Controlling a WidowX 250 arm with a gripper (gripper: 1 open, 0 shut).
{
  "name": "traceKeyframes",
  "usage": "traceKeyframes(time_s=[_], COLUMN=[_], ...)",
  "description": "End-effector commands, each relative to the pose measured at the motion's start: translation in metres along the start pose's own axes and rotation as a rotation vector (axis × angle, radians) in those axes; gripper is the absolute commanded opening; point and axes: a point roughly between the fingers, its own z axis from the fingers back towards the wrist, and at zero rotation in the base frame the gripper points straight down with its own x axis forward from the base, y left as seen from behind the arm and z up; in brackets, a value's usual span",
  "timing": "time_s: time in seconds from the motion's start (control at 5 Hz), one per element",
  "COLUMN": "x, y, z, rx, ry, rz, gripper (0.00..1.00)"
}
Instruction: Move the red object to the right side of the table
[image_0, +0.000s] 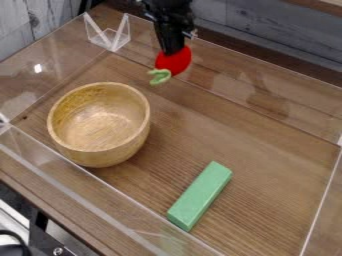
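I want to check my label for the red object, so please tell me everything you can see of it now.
The red object is a small round toy fruit, matte red, with a green leafy bit at its lower left end. The dark hand comes down from above and is shut on its upper part, so it is held. It appears to hang just above the brown table, near the back, apart from the wooden bowl. Nothing else touches it.

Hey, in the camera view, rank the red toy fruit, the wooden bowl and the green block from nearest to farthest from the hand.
1. red toy fruit, held in the hand, top centre.
2. wooden bowl, lower left.
3. green block, front, right of the bowl.
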Motion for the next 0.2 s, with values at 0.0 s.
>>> traceKeyframes(time_s=[0.0], x=[0.0218], y=[-0.0494], z=[0.0258], rx=[0.014], ry=[-0.060], rz=[-0.084], gripper=[0.00])
